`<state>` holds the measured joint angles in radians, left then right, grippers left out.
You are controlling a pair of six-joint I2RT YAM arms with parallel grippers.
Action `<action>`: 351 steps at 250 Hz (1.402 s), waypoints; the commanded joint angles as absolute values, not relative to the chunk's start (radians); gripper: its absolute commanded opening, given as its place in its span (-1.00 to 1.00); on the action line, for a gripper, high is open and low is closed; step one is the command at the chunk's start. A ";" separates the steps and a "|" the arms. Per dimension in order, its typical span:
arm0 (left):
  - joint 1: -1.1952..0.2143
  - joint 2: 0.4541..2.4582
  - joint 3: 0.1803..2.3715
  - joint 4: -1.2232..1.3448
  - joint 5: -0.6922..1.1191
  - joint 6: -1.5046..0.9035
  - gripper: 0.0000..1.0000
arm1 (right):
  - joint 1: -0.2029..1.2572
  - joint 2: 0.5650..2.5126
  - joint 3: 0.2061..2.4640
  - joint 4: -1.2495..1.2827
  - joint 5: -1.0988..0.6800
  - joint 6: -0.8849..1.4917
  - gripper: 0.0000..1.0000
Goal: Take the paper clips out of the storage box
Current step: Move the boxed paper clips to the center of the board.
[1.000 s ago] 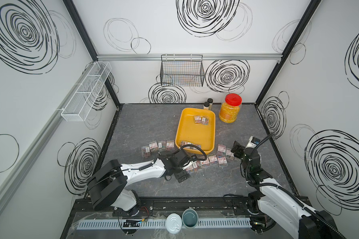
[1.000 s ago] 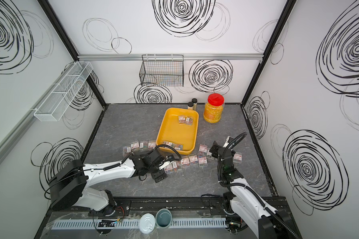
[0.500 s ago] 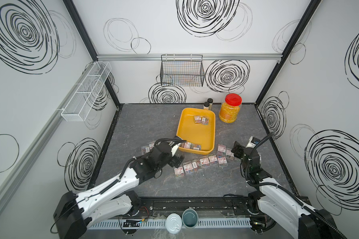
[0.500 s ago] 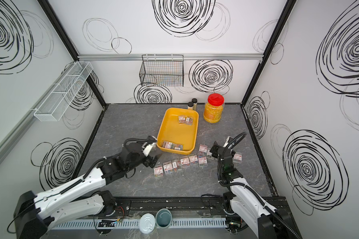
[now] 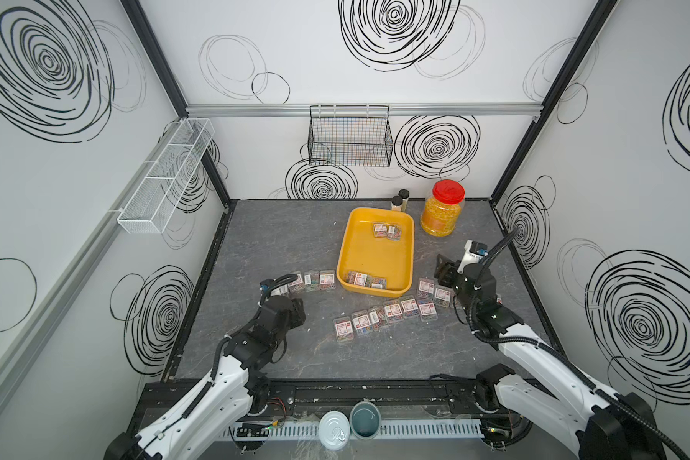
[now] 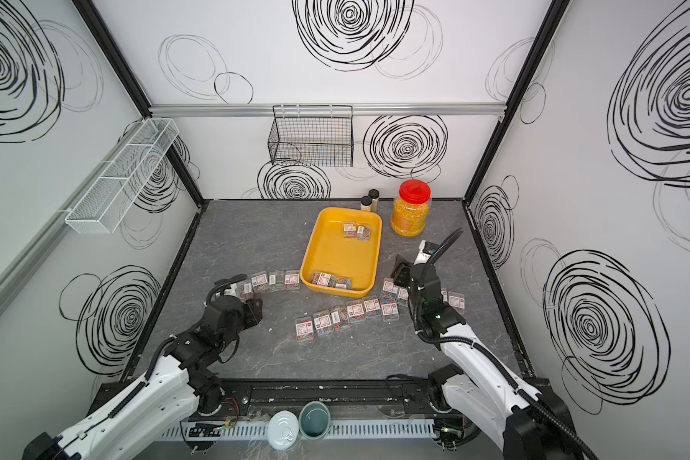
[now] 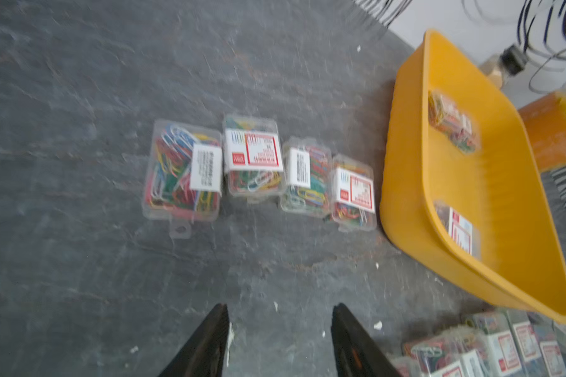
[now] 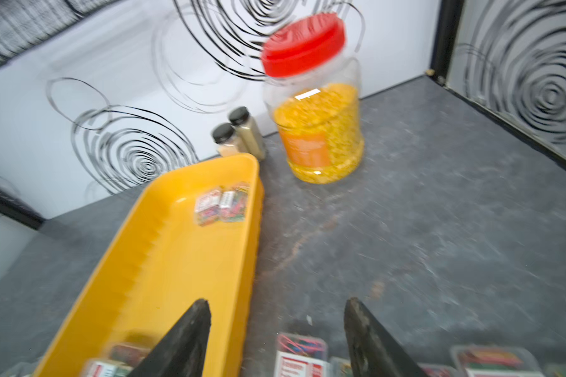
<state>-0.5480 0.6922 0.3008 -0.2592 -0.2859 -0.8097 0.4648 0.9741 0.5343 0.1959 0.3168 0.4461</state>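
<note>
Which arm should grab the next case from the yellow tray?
Likely right: the right end effector is beside the yellow tray, near its paper clip cases; the left end effector is farther away.

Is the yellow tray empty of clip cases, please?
No: in a top view the tray holds two cases at its far end and more cases at its near end.

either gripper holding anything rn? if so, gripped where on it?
Nothing is held. The left gripper and the right gripper both have their jaws apart with nothing between them.
</note>
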 commanded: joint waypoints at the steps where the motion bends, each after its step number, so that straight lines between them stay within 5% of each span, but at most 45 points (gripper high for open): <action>1: -0.697 0.739 0.315 -0.317 -0.457 -0.941 -0.03 | 0.552 1.115 0.648 0.186 0.322 0.408 0.40; 54: -0.893 0.829 0.279 -0.313 -0.549 -1.057 -0.17 | 0.568 1.499 0.972 0.084 0.316 0.360 0.55; 141: -1.023 1.020 0.243 -0.111 -0.504 -1.093 -0.26 | 0.534 2.006 1.449 -0.121 0.294 0.298 0.59; 253: -1.079 1.383 0.398 -0.028 -0.489 -1.089 -0.46 | 0.472 2.278 1.747 -0.228 0.242 0.231 0.56; 351: -1.063 1.427 0.422 -0.027 -0.488 -1.085 -0.47 | 0.484 2.463 2.018 -0.406 0.209 0.156 0.46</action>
